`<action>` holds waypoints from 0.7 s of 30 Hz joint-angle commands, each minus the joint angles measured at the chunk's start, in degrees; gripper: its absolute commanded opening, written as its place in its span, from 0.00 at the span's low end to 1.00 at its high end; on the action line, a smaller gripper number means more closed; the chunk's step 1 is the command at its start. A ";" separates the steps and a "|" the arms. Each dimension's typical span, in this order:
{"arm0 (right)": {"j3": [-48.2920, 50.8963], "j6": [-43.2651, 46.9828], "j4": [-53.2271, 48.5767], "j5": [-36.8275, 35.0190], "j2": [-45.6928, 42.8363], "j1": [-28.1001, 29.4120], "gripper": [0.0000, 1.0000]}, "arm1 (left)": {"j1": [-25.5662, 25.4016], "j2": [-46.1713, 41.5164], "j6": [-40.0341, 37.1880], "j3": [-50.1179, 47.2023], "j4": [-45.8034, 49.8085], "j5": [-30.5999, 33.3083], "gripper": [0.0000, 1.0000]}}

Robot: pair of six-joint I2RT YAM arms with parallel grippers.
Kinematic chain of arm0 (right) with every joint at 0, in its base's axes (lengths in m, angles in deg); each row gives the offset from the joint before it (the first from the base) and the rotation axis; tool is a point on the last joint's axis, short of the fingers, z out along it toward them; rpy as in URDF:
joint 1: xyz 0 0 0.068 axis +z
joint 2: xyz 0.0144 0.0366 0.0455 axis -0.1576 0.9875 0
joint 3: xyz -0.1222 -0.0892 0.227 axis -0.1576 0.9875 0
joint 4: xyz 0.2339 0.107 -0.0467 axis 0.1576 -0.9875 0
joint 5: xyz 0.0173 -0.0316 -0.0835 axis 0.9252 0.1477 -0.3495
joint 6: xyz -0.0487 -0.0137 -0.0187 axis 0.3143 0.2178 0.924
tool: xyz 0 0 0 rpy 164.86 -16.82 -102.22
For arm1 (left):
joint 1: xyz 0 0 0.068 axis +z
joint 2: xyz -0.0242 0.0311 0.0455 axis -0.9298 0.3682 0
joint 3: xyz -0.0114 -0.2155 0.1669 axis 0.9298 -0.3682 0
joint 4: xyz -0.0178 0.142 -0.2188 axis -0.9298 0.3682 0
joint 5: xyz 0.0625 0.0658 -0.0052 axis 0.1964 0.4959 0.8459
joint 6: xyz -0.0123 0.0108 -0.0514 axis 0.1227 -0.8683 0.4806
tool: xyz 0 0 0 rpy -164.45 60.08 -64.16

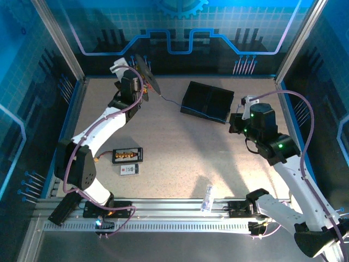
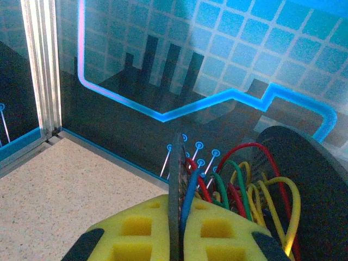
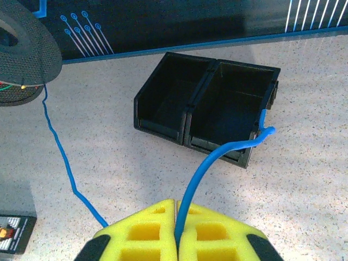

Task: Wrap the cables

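Note:
My left gripper (image 2: 181,217) (image 1: 139,86) is at the back left, shut on the thin edge of a dark perforated spool disc (image 2: 175,174) (image 1: 147,73). A blue cable (image 2: 191,190) is squeezed in beside that edge. Red (image 2: 255,148), green (image 2: 237,174) and yellow (image 2: 288,190) cable loops bunch against the spool's other disc (image 2: 318,179). My right gripper (image 3: 176,212) (image 1: 236,123) is shut on a blue cable (image 3: 217,155) at the right of the table. That cable curls over the bin's corner. It also trails back across the table (image 3: 60,152) (image 1: 170,101) to the spool (image 3: 24,49).
A black two-compartment bin (image 1: 207,102) (image 3: 209,106) stands at mid-back, just ahead of the right gripper. A small black board with orange connectors (image 1: 127,155) and a white tag (image 1: 129,170) lie at front left. A small clear item (image 1: 207,197) rests on the front rail.

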 commanded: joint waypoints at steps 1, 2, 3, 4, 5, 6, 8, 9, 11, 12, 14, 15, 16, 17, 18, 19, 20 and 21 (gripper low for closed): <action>-2.77 0.56 -3.68 -4.30 -2.44 0.62 0.00 | 1.98 -0.09 -3.40 4.96 0.37 3.86 0.00; -2.89 0.52 -3.84 -4.39 -2.44 0.82 0.00 | 1.98 -0.03 -3.45 5.40 1.40 3.16 0.00; -3.02 0.56 -3.87 -4.39 -2.59 0.99 0.00 | 1.98 0.08 -3.57 5.99 2.81 2.83 0.00; -3.17 0.54 -4.00 -4.40 -2.70 1.14 0.00 | 1.98 0.33 -4.19 6.54 3.89 2.28 0.00; -3.33 0.51 -4.20 -4.48 -2.92 1.27 0.00 | 1.98 0.70 -4.84 7.14 4.88 2.04 0.00; -3.59 0.50 -4.43 -4.70 -3.05 1.52 0.00 | 1.98 1.07 -5.46 7.84 6.16 1.87 0.00; -4.02 0.56 -4.79 -4.83 -3.32 1.83 0.00 | 1.98 1.62 -7.44 8.92 7.91 0.82 0.00; -4.35 0.63 -4.96 -4.83 -3.41 1.99 0.00 | 1.98 2.13 -8.63 10.05 9.65 0.37 0.00; -4.78 0.68 -5.10 -4.93 -3.58 2.24 0.00 | 1.99 3.27 -10.75 12.91 14.19 -1.59 0.00; -4.92 0.67 -5.18 -5.01 -3.58 2.42 0.00 | 1.96 3.73 -11.70 14.23 16.26 -2.39 0.00; -5.15 0.78 -5.19 -5.11 -3.58 2.66 0.00 | 1.80 4.17 -12.89 15.51 18.63 -3.99 0.00; -5.19 0.80 -5.19 -5.10 -3.54 2.78 0.00 | 1.67 4.34 -13.35 15.92 19.54 -4.37 0.00; -5.24 0.80 -5.19 -5.10 -3.49 2.80 0.00 | 1.50 4.38 -13.93 16.10 20.08 -4.60 0.00; -5.24 0.71 -5.11 -5.12 -3.49 2.84 0.00 | 1.39 4.37 -14.39 16.08 20.28 -4.66 0.00; -5.19 0.70 -5.06 -5.10 -3.42 2.95 0.00 | 1.29 4.39 -14.73 16.21 20.68 -5.02 0.00; -5.36 0.55 -5.01 -5.01 -3.33 3.05 0.00 | 1.20 4.39 -15.00 16.36 21.12 -5.40 0.00; -5.54 0.52 -5.25 -5.01 -3.11 3.22 0.00 | 1.15 4.35 -15.28 16.54 21.39 -5.88 0.00; -6.00 0.53 -5.57 -5.01 -2.93 3.45 0.00 | 1.06 4.43 -15.93 16.84 21.64 -6.66 0.00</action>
